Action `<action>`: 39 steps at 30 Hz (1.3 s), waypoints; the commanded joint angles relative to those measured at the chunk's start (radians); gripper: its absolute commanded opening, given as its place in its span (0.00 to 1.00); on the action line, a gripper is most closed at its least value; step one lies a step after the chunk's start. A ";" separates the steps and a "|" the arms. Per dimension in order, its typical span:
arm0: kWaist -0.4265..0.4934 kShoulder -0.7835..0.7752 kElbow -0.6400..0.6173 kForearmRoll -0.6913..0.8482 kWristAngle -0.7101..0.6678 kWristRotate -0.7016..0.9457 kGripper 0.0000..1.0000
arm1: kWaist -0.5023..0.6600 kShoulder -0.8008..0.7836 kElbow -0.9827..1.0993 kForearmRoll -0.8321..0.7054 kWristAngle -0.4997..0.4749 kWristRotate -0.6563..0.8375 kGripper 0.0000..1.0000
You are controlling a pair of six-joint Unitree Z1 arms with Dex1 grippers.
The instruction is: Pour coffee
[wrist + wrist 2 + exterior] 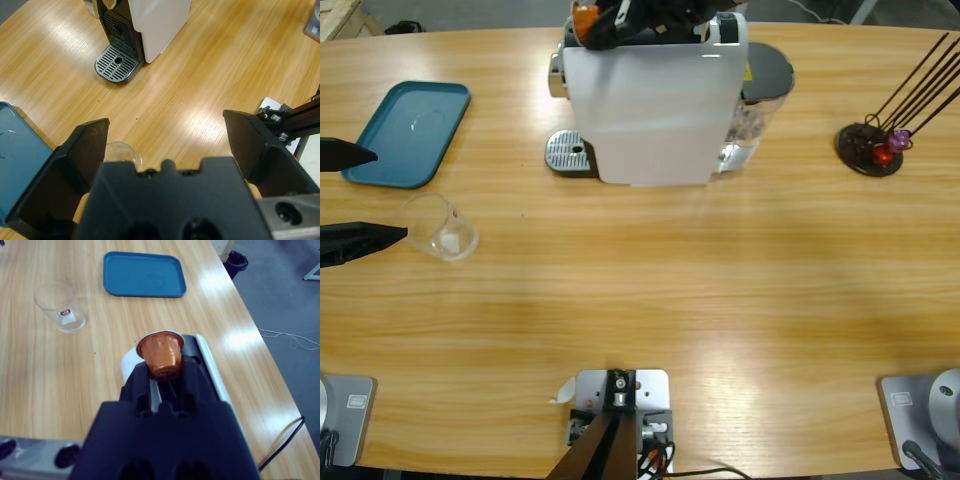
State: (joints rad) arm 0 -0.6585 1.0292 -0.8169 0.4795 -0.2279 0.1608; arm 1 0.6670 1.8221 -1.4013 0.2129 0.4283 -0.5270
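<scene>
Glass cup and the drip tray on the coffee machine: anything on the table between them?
No. In the high view, only bare wood lies between the glass cup and the drip tray; the left wrist view shows the same.

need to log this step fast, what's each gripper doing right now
Left gripper: open, holding nothing, with the empty glass cup below it.
Right gripper: shut on the orange capsule, above the white coffee machine.

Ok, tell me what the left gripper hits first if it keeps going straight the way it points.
Unclear whether it would hit the glass cup or miss it: the cup sits below the left gripper, and I can't tell whether the line its open jaws point along meets it.
</scene>
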 commanded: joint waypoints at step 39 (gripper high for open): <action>-0.001 0.031 0.031 -0.002 0.016 -0.005 0.99 | -0.020 0.036 0.000 0.002 -0.074 -0.036 0.84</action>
State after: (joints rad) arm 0 -0.6585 1.0304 -0.8168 0.4795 -0.2279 0.1608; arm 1 0.6676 1.8221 -1.4123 0.2121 0.3742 -0.5504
